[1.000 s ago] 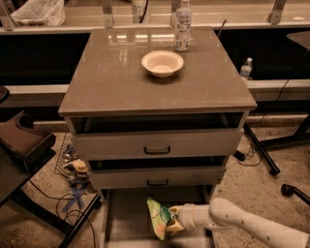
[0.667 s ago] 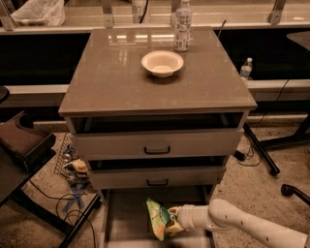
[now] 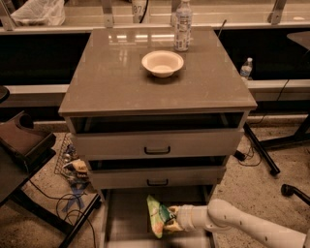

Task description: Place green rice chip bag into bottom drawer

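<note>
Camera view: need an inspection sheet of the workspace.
Surface: cabinet top holds a white bowl, with a water bottle behind it.
Job's things: chip bag over the open bottom drawer; contact with its floor unclear.
Clutter: heap of odds on the floor left of the cabinet.
Grippers: gripper opening at the chip bag, low in front.
Cables: dark cables on the floor, both sides.
Surroundings: small bottle on the right ledge, plastic bag far left, brown seat at left.
</note>
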You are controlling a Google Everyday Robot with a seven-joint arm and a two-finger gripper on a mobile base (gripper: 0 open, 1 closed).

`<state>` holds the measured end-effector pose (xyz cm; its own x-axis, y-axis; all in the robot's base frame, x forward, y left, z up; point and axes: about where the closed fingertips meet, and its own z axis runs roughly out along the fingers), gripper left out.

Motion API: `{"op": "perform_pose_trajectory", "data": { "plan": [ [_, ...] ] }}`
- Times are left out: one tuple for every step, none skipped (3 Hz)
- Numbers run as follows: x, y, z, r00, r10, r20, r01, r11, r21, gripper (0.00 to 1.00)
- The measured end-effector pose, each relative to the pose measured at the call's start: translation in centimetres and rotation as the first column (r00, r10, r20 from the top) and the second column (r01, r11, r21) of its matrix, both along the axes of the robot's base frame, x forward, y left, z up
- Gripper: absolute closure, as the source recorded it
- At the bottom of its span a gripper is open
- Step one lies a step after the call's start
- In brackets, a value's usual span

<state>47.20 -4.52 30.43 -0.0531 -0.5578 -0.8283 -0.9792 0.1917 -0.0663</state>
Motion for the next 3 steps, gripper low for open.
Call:
{"op": "perform_pose_trajectory", "data": {
  "plan": [
    [-0.08, 0.18, -0.04, 1.0, 0.003, -0.001, -0.003, 1.0, 0.002, 0.17],
    [-0.16, 0.37, -0.08, 1.0, 0.005, -0.003, -0.005, 1.0, 0.004, 0.0],
    [-0.16, 0.38, -0.09, 1.0, 0.005, -0.003, -0.005, 1.0, 0.004, 0.0]
  ]
}}
